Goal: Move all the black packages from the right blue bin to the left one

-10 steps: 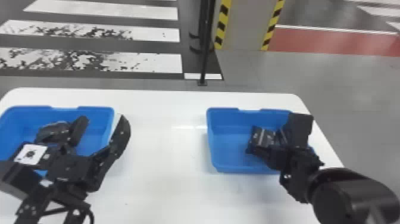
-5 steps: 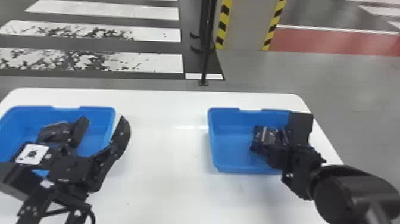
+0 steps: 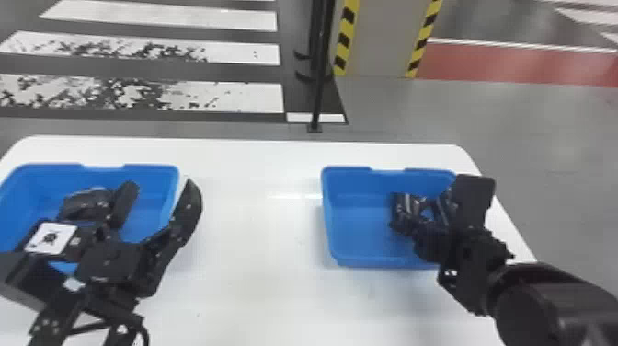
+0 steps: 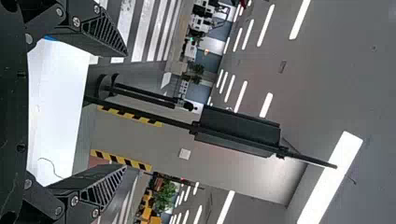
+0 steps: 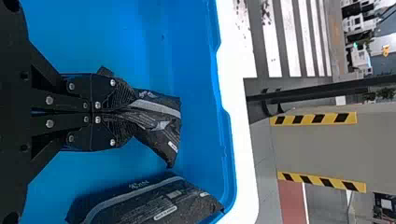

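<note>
Right wrist view: the right hand (image 5: 116,112) was clamped shut on one black package (image 5: 161,116) in the right bin (image 5: 182,28), probably because its gathered wrap gave a firm pinch for lifting. Its long axis seemed to run out from the hand, loose end toward the far wall; a second package (image 5: 154,203) lay near-to-far beside it. The left hand (image 3: 161,184) hung wide open and empty at the left bin (image 3: 151,166).
</note>
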`<action>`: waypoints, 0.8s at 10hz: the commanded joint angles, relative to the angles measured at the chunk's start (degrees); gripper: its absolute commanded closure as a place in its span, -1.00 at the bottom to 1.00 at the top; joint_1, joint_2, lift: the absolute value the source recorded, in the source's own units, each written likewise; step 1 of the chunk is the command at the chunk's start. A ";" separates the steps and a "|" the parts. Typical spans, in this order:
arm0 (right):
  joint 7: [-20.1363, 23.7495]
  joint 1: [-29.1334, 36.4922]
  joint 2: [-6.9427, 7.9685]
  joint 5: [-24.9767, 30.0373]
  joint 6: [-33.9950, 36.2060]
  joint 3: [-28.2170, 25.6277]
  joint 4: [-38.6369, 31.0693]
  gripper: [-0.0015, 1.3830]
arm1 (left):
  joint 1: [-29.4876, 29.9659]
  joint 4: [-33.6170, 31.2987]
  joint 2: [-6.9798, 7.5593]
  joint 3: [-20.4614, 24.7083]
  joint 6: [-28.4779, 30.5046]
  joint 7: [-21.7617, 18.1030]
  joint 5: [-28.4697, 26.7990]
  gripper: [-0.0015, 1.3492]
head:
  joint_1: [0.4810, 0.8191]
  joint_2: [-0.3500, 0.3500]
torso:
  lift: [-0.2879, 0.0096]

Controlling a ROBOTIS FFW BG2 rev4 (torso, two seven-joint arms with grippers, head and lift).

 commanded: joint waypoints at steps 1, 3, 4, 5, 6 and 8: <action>1.68 1.50 -0.04 -1.06 -1.61 -0.70 -1.76 0.82 | -0.02 0.11 0.00 0.05 -0.19 -0.09 0.40 -0.65 | 0.27 -0.34 | -0.20; 9.50 2.77 -0.04 -0.95 -3.44 -4.01 -3.31 0.81 | -0.16 0.25 0.00 -0.52 -0.61 0.00 2.23 -0.65 | 0.27 -0.31 | -0.20; 19.43 2.49 -0.04 -1.41 -6.25 -7.56 -1.34 0.81 | -0.31 0.67 0.00 -0.97 -0.33 0.00 4.97 -0.65 | 0.27 -0.29 | -0.20; 29.10 1.65 -0.12 -2.32 -7.10 -10.07 0.63 0.81 | -0.31 0.81 0.00 -0.97 -0.33 0.00 6.57 -0.65 | 0.27 -0.28 | -0.20; 35.08 1.65 -0.39 -2.43 -7.80 -10.41 0.06 0.81 | -0.16 0.81 0.00 -1.20 -0.33 0.00 8.28 -0.65 | 0.27 -0.27 | -0.20; 43.07 0.52 -1.53 -4.15 -10.19 -6.53 -1.48 0.81 | -1.01 0.81 0.44 -4.06 -0.19 -0.18 14.79 -0.65 | 0.27 -0.21 | -0.20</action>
